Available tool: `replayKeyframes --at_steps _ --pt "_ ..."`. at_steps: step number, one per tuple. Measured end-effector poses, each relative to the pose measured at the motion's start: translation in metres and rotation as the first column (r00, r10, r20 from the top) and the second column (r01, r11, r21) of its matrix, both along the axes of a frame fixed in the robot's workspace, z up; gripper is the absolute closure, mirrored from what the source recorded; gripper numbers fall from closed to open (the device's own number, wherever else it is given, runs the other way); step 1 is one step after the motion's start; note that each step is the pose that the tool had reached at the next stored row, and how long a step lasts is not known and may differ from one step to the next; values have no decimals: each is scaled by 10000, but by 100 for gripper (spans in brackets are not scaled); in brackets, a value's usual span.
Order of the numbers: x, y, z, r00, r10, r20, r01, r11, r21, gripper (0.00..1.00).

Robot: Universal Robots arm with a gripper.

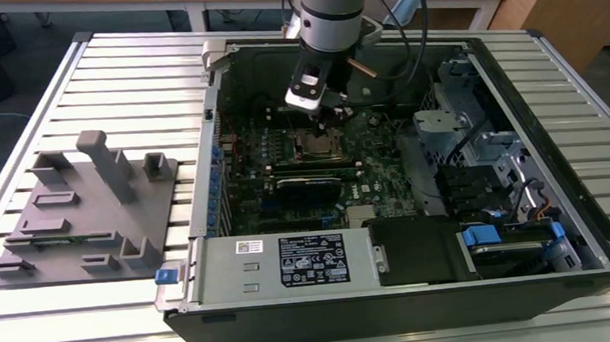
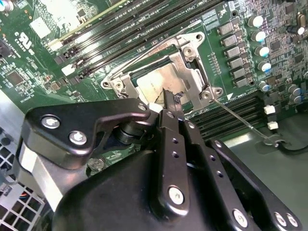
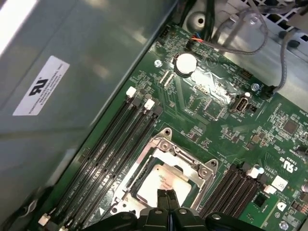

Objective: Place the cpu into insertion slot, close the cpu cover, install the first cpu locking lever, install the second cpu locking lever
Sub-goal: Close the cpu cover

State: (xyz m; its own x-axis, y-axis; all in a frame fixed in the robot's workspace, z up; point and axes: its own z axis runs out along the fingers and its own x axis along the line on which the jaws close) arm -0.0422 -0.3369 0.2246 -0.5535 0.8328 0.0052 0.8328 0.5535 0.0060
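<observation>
The bench (image 1: 88, 89) carries an open computer case (image 1: 561, 203) towards its edge on the exterior view's right, and a grey fixture tray (image 1: 84, 200) towards the opposite edge. I reach down into the case over the motherboard (image 1: 390, 174), on the side nearer the bench's far edge.

The insertion slot (image 1: 318, 144) lies right under me. The cpu cover (image 3: 192, 168) looks folded down flat on it, and the cpu (image 3: 161, 180) shows pale through the cover's window, so the chip is seated. In the second wrist view a thin locking lever (image 2: 240, 120) sticks out away from the socket, unlatched as far as I can judge.

My hand (image 3: 166, 197) is pinched fully together with nothing in it, its tips just above the chip's metal top.

The risks, as I judge them:
- With the cover unlocked, a sideways nudge from my tips could lift it or shift the chip.
- Pressing straight down would load the chip onto the socket contacts.
- The lever is thin wire, so closed tips could slip off it and strike the memory slots (image 3: 110, 149) beside it.
</observation>
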Motion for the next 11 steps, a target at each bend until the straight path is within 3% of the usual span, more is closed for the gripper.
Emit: replayKeyframes --at_steps 11 --pt "-4 0 0 9998 206 1 -206 9998 1 89"
